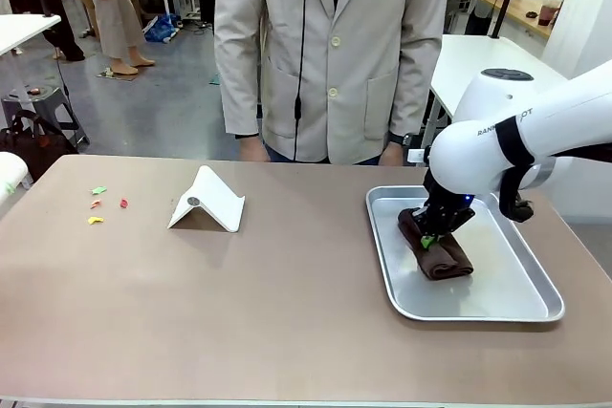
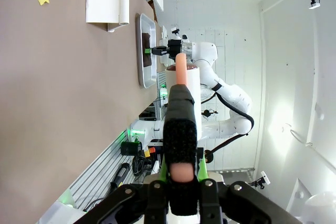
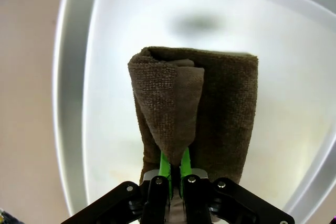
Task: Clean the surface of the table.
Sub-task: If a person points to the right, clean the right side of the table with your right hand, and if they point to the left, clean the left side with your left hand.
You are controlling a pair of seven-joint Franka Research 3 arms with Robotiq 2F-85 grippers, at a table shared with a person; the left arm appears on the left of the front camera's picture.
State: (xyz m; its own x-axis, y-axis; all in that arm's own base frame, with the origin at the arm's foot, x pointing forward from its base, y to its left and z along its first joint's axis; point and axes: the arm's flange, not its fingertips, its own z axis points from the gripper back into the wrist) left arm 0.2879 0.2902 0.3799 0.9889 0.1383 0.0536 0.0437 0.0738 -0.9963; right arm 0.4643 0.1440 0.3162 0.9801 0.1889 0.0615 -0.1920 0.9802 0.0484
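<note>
left gripper (image 2: 182, 170): jaws closed on a black-sleeved rod (image 2: 181, 124) with a peach tip. as far as its wrist view showed, it was held beside the bench (image 1: 287, 322), not over it.

right gripper (image 1: 430, 239): jaws closed on a pinched upper fold of the brown cloth (image 1: 445, 260). the cloth lay folded in the metal tray (image 1: 507, 269), which sat on the right part of the bench.

step in hand, as judged: getting the cloth out of the tray.
- only the top fold was gripped, so the cloth would likely unroll and hang on the lift.
- the lift should go straight up until the lowest hanging edge cleared the tray rim. this avoids dragging the tray.
- the carry should then go left across the taupe top toward the scraps and pass on the near side of the white stand (image 1: 208, 201).
- the cloth should be laid flat before wiping, with the strokes drawing the scraps together.

counts, near to far:
- 1 bench, bare along its near edge
- 1 tray, 1 cloth in it
- 4 paper scraps at far left: yellow scrap (image 1: 95, 221), orange scrap (image 1: 96, 204), red scrap (image 1: 123, 203), green scrap (image 1: 98, 190)
- 1 white stand, left of centre
- 1 person (image 1: 330, 54) at the far edge, 2 hands hanging just behind it
</note>
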